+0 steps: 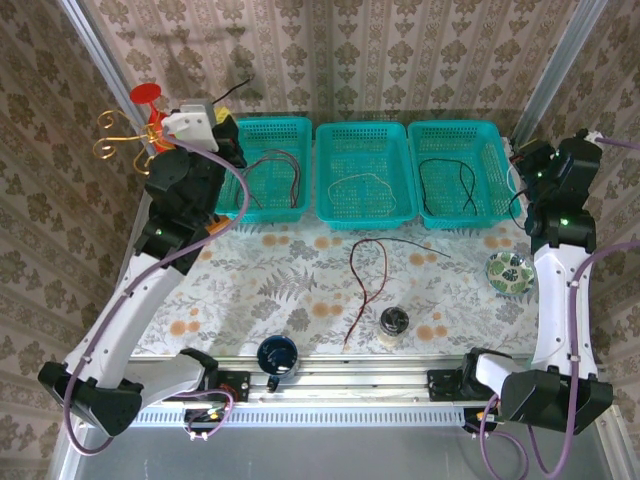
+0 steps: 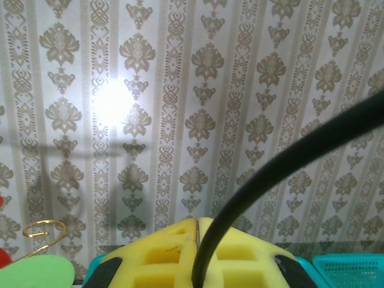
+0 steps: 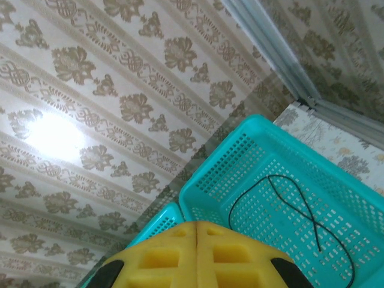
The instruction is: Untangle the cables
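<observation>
Cables (image 1: pixel 352 265): three in baskets (image 1: pixel 362 124), two touching on bench (image 1: pixel 280 280); left fingers (image 2: pixel 156 258) clamping black cable (image 2: pixel 288 161), right fingers (image 3: pixel 156 258) clamping a cable.

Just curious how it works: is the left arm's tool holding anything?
Yes, holding. The left tool is shut, its yellow pads pressed together, and a black cable comes out from between them.

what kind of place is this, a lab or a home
Likely a staged robot test cell, not a home: wallpaper panels in a metal frame, two arms bolted to an aluminium rail, three teal baskets holding cables.
</observation>
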